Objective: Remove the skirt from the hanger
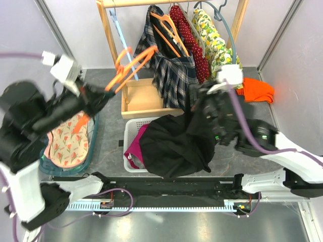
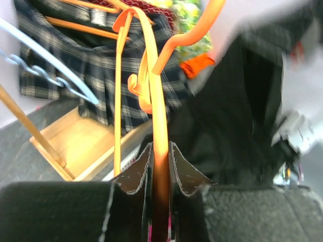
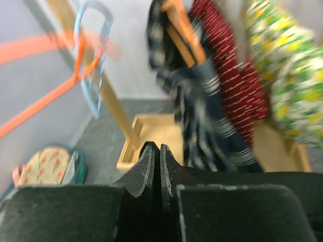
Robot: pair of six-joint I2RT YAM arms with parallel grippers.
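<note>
The plaid skirt (image 1: 174, 70) hangs on the wooden rack from its pale orange hanger (image 1: 169, 27). Both also show in the left wrist view, skirt (image 2: 101, 70) and hanger (image 2: 75, 25), and in the right wrist view, skirt (image 3: 202, 111) and hanger (image 3: 184, 30). My left gripper (image 1: 105, 95) (image 2: 160, 146) is left of the rack, shut on a separate brighter orange hanger (image 1: 131, 60) (image 2: 151, 75). My right gripper (image 1: 194, 96) (image 3: 160, 146) is just right of the skirt's hem. It is shut, and the black garment is held between its jaws.
A black garment (image 1: 174, 143) drapes over a white basket (image 1: 132, 126) holding a magenta garment (image 1: 135, 146). Also here are the rack's wooden base (image 1: 144, 98), a light-blue hanger (image 1: 118, 30), red (image 1: 189, 40) and lemon-print (image 1: 214, 40) garments, an orange cloth (image 1: 257, 91) and a teal tub (image 1: 93, 146).
</note>
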